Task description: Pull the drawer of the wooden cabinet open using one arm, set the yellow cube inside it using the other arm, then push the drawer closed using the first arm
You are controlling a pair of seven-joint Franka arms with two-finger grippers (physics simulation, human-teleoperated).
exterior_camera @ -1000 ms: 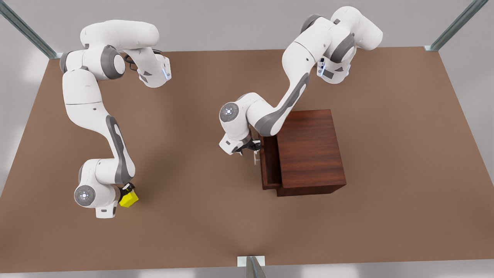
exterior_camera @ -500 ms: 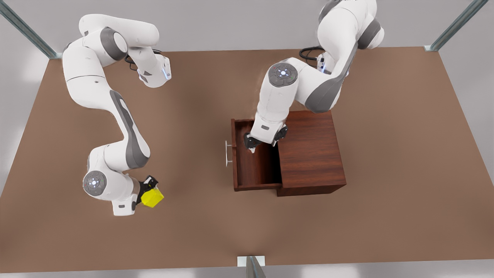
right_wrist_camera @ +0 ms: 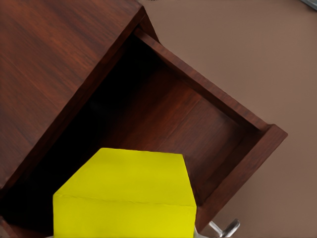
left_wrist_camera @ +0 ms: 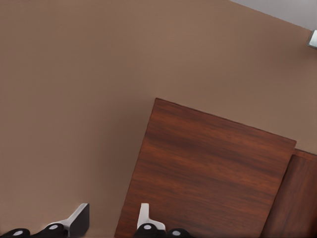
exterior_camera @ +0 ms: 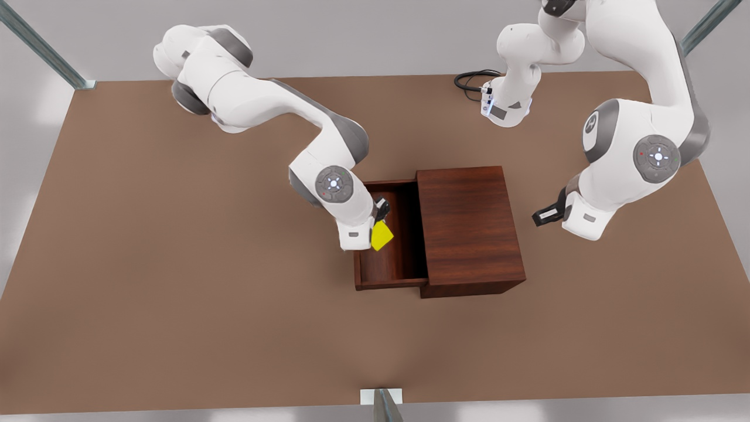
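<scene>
Standing well out from the wooden cabinet (exterior_camera: 470, 228), the drawer (exterior_camera: 391, 272) projects toward the front view's left, its dark tray uncovered. Over that tray hangs the right gripper (exterior_camera: 379, 225), on the arm that reaches in from the far left of the table (exterior_camera: 176, 305); its jaws are closed on the yellow cube (exterior_camera: 382, 235), which sits raised above the drawer floor near the drawer's front wall, not resting on the wood. From the right wrist view the yellow cube (right_wrist_camera: 126, 198) fills the near foreground with the drawer (right_wrist_camera: 198, 124) interior spread beneath it and the cabinet top (right_wrist_camera: 54, 64) alongside. A sliver of the silver handle (right_wrist_camera: 224, 229) pokes out past the drawer's front. Off to the front view's right of the cabinet, raised and apart from it, the left gripper (exterior_camera: 545, 215) waits; the left wrist view looks down past its fingertips (left_wrist_camera: 144, 216), jaws parted with nothing between them, onto the cabinet (left_wrist_camera: 208, 168) top and bare table beside it.
</scene>
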